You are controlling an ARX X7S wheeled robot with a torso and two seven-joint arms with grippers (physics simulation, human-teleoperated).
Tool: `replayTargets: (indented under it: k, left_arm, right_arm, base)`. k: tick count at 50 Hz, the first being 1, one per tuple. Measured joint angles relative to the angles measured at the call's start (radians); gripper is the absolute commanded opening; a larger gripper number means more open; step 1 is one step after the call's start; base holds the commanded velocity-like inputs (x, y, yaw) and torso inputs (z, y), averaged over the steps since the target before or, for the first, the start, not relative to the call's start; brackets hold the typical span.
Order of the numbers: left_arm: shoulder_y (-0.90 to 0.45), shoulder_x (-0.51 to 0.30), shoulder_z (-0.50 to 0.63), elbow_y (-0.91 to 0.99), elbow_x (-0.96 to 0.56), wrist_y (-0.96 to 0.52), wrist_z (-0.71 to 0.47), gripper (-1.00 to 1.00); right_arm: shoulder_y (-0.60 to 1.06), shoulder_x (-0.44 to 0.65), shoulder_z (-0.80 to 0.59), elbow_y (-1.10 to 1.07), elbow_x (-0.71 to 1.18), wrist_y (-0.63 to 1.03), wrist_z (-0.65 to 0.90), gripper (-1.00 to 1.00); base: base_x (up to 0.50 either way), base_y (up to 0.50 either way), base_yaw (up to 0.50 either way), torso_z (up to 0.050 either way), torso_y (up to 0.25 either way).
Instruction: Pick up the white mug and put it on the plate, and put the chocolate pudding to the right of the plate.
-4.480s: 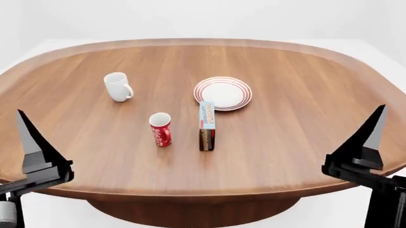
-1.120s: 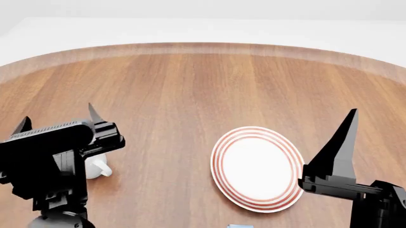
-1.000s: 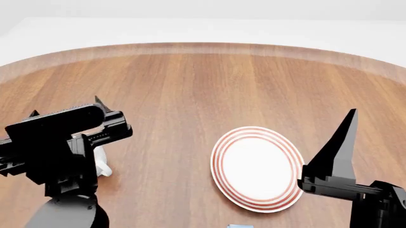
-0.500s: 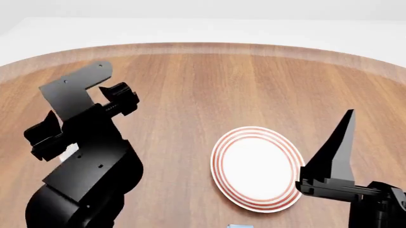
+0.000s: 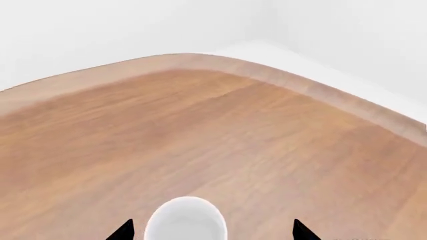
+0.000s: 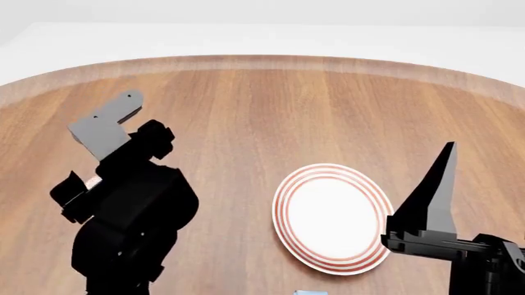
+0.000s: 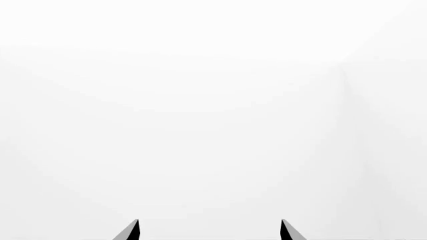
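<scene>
The white mug (image 5: 185,225) shows from above in the left wrist view, its open rim low between the two black fingertips (image 5: 124,231). My left gripper (image 5: 213,233) is open and above the mug, not touching it. In the head view my left arm (image 6: 131,209) hides the mug. The plate (image 6: 332,218) with red rings lies on the table at centre right, empty. Only a light blue sliver of the chocolate pudding (image 6: 310,292) shows at the bottom edge, in front of the plate. My right gripper (image 6: 447,153) points up beside the plate's right rim, open and empty (image 7: 210,231).
The round wooden table (image 6: 262,104) stretches far behind the plate and the arm, with its raised rim (image 5: 313,87) beyond the mug. The right wrist view shows only a white background. The red mug is out of view.
My left arm has risen and tipped its wrist down over the white mug, which it now hides in the head view. The right gripper and the plate have stayed in place.
</scene>
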Motion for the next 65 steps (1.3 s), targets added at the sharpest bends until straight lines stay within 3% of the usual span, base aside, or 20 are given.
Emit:
replayTargets:
  k: [38, 65]
  left_arm:
    - [0.085, -0.009, 0.057, -0.246, -0.033, 0.207, -0.059, 1.00]
    - [0.089, -0.019, 0.112, -0.381, -0.088, 0.320, 0.019, 1.00]
  right_arm:
    - [-0.001, 0.016, -0.011, 0.008, 0.017, -0.004, 0.011, 1.00]
    - [-0.003, 0.025, -0.026, 0.019, 0.024, -0.010, 0.016, 1.00]
  base:
    - [0.00, 0.00, 0.00, 0.000, 0.000]
    - [0.00, 0.00, 0.00, 0.000, 0.000]
